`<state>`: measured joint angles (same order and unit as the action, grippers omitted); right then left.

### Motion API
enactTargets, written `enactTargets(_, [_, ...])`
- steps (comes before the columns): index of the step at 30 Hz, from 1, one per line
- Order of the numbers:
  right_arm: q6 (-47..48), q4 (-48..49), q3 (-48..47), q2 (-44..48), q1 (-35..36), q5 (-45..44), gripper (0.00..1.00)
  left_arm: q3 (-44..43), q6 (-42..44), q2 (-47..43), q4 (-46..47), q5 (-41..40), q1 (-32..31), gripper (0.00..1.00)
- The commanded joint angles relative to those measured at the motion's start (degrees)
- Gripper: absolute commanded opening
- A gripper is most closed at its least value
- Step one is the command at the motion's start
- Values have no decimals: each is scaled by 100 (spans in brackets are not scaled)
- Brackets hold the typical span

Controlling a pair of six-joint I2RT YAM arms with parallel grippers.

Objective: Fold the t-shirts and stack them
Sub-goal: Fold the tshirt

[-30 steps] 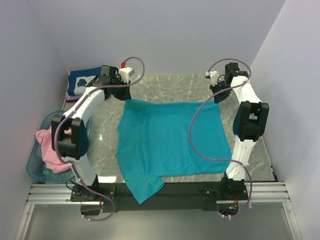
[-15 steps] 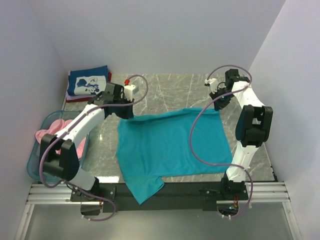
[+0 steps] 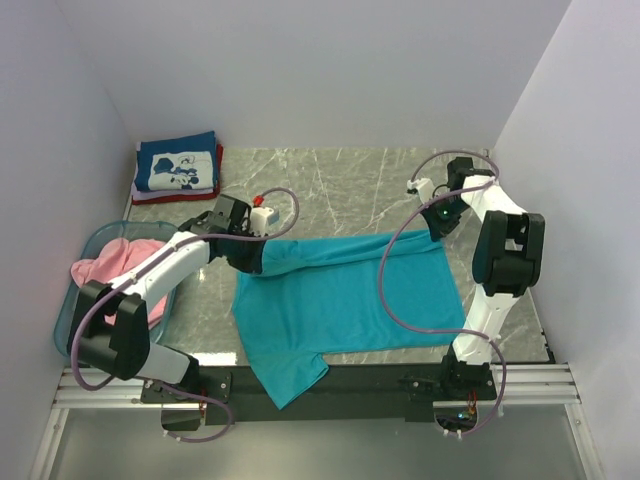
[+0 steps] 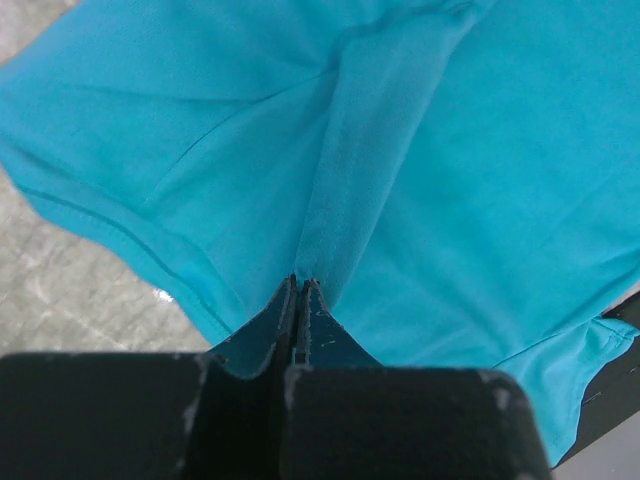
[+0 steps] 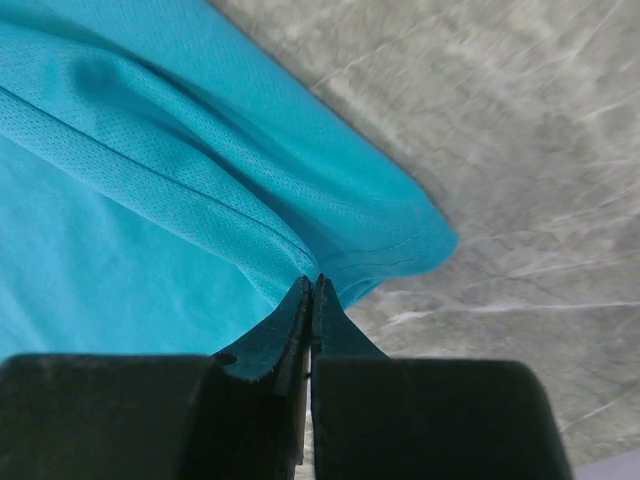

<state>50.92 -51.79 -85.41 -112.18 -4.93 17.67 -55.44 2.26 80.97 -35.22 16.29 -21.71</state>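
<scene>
The teal t-shirt lies spread on the marble table, its far edge lifted and folded toward the near side. My left gripper is shut on the shirt's far left corner; in the left wrist view cloth runs out from between the closed jaws. My right gripper is shut on the far right corner, seen pinched in the right wrist view. A folded navy t-shirt with white print lies on a red one at the far left. A pink t-shirt sits in the basket.
A translucent light-blue plastic basket stands at the left edge of the table. One teal sleeve hangs over the near edge onto the black rail. Walls close in on the left, back and right.
Both grippers have pulled the teal shirt's far edge toward the near side, folding the cloth over itself. The left arm has swung away from the navy stack toward the near side.
</scene>
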Motion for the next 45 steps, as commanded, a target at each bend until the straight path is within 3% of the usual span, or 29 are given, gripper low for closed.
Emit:
enactTargets(1, [164, 187, 68, 408, -43, -124, 0, -19, 125, 68, 103, 93, -131, 0])
enactTargets(15, [498, 108, 463, 618, -52, -220, 0, 16, 397, 385, -72, 111, -175, 1])
enactTargets(16, [533, 90, 490, 653, -43, -238, 3, -10, 494, 358, -177, 172, -175, 3])
enactTargets(17, [586, 90, 559, 697, -43, -273, 10, -28, 825, 289, -422, 442, -175, 13])
enactTargets(19, [744, 134, 647, 873, -52, -378, 18, -37, 1474, 122, -704, 803, -175, 23])
enactTargets(20, [779, 143, 657, 926, -69, -396, 26, -28, 1635, -131, -766, 901, -175, 37])
enactTargets(22, [858, 82, 544, 1023, -96, -379, 29, -98, 2187, -353, -977, 1191, -175, 44])
enactTargets(26, [824, -427, 43, 918, -131, -160, 41, -423, 2305, -451, -811, 1437, -184, 53])
enactTargets(34, [-713, -1140, -846, -49, -122, 228, 38, -1125, 892, 866, 717, 1254, -403, 55])
enactTargets(38, [-1302, -1018, -697, -181, -122, 210, 37, -1408, 548, 1683, 964, 1131, -491, 54])
enactTargets(45, [-1611, -684, -214, -278, -122, -387, 38, -1531, 547, 2230, 1062, 858, -720, 52])
